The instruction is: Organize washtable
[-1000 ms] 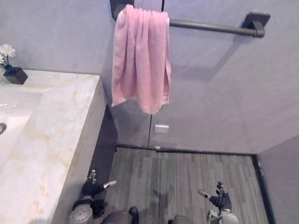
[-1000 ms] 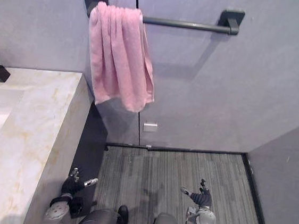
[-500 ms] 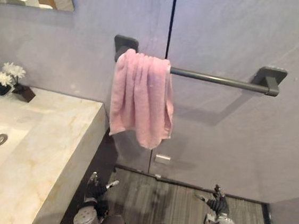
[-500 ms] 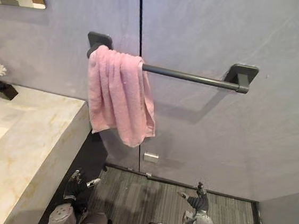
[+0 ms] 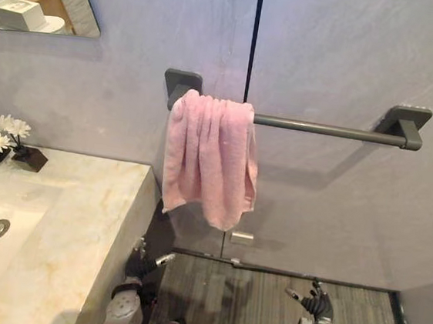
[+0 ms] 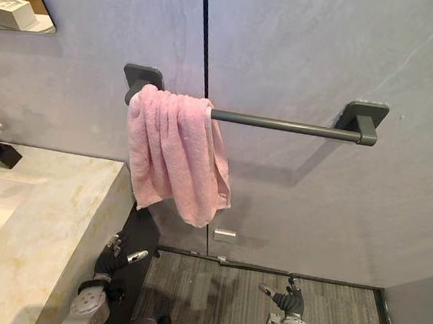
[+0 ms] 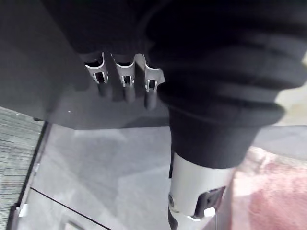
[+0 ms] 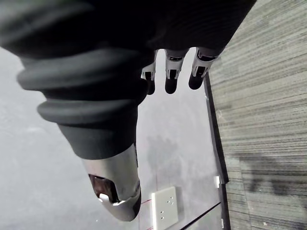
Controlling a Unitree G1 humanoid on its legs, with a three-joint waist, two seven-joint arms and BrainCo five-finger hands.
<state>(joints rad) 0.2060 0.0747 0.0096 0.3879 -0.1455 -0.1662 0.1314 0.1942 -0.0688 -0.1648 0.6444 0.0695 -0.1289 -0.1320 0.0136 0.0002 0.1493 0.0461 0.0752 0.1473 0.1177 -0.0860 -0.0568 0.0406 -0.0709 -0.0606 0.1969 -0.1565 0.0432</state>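
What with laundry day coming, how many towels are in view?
1: the pink towel hangs on the wall rail at its left end; more could lie outside the views.

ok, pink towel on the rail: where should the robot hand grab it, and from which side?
The pink towel drapes over the left end of the rail in thick vertical pleats, close against the wall. So probably pinch the bunched pleats just under the rail, coming straight from the front.
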